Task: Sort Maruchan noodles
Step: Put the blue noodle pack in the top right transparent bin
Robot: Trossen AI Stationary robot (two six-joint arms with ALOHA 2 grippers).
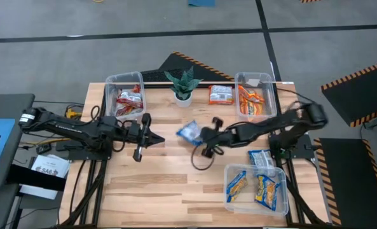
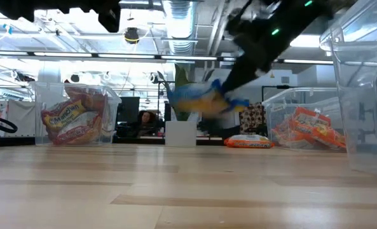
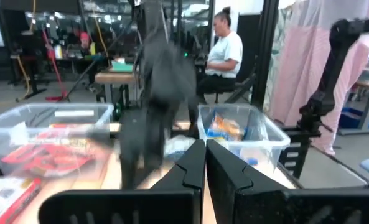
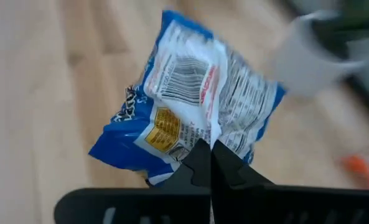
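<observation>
The right end effector (image 1: 201,135) sits in the middle of the high view, and its two fingers are pinched tight on one edge of a blue-and-white noodle packet (image 4: 187,118). Only the edge is pinched, so the rest of the packet hangs loose and crinkly. In the low view the packet is up in the air, off the worktop (image 1: 169,184) — probably so it can be carried and not dragged. The clear bin at the lower right (image 1: 257,202) already has yellow-and-blue packets in it, and another blue-and-white packet (image 1: 262,158) lies just above that bin, so I think the blue ones belong down on that side. The bin at the upper right (image 1: 255,81) holds orange packets, and one more orange packet (image 1: 220,95) lies just beside it, between the bin and the small green plant (image 1: 183,84). The bin at the upper left (image 1: 121,81) holds red-and-white packets. Like goes with like. The left end effector (image 1: 147,137) waits at the middle left with its fingers pressed together and nothing in them — it looks parked to stay out of the way.
</observation>
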